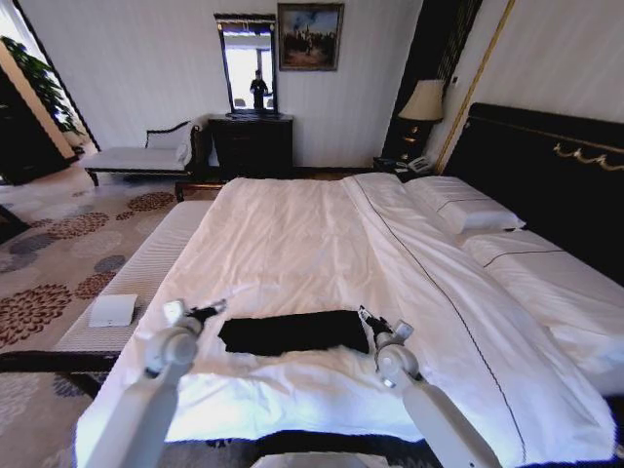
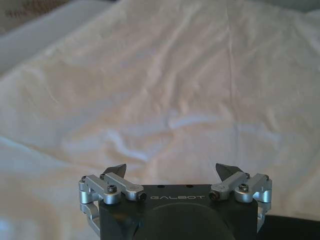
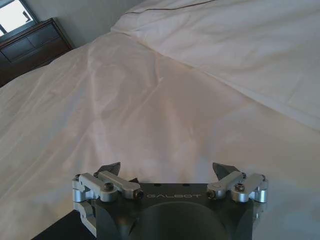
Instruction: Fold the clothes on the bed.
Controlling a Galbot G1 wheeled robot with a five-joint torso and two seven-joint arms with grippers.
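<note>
White bedding is filling most of the head view, where one large bed [image 1: 292, 244] is stretching from the lower centre to the right edge, with two white pillows [image 1: 463, 205] lying at the right by the dark headboard [image 1: 546, 161]. One black garment [image 1: 292, 331], apparently folded into a strip, is lying at lower centre. Two grippers are hovering beside it: the left gripper [image 1: 216, 308] at its left end, the right gripper [image 1: 367, 315] at its right end, both with fingers spread and grasping nothing. Each wrist housing is reading "GALBOT".
</note>
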